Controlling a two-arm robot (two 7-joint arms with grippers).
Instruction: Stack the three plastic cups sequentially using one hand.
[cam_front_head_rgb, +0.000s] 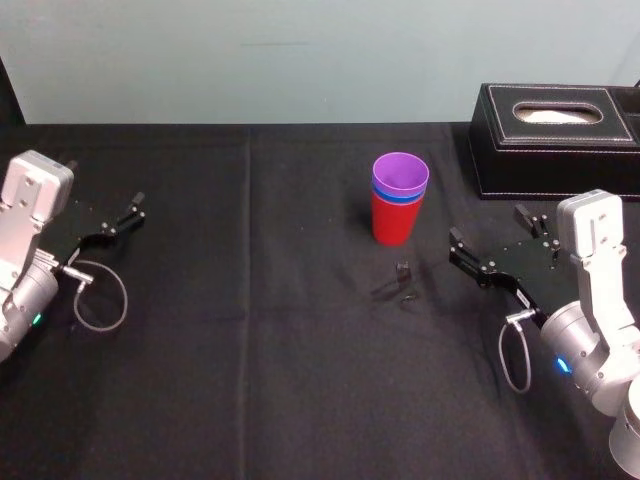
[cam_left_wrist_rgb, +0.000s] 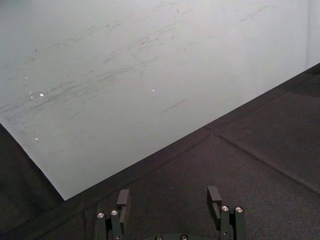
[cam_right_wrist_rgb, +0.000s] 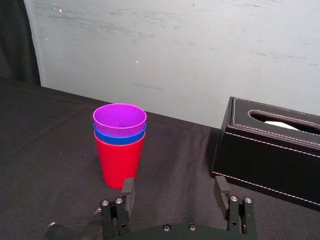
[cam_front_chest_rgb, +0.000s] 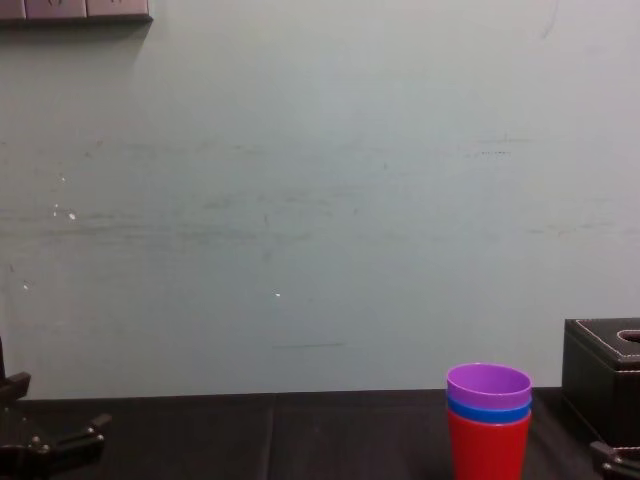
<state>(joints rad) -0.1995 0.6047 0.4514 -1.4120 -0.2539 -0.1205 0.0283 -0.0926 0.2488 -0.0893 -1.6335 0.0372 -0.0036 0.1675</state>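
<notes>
The three plastic cups stand nested in one upright stack on the black tablecloth: the red cup (cam_front_head_rgb: 393, 221) at the bottom, the blue cup (cam_front_head_rgb: 405, 198) in it with just its rim showing, and the purple cup (cam_front_head_rgb: 401, 172) on top. The same stack appears as red cup (cam_right_wrist_rgb: 118, 162), blue cup (cam_right_wrist_rgb: 119, 136) and purple cup (cam_right_wrist_rgb: 120, 118), and in the chest view as a stack (cam_front_chest_rgb: 488, 425). My right gripper (cam_front_head_rgb: 492, 246) hovers open and empty to the right of the stack, apart from it. My left gripper (cam_front_head_rgb: 121, 219) rests open at the far left.
A black tissue box with white stitching (cam_front_head_rgb: 553, 140) stands at the back right, close behind my right arm (cam_front_head_rgb: 590, 310). Two small dark bits (cam_front_head_rgb: 403, 270) lie on the cloth just in front of the stack. A pale wall (cam_front_chest_rgb: 300, 200) closes off the table's far edge.
</notes>
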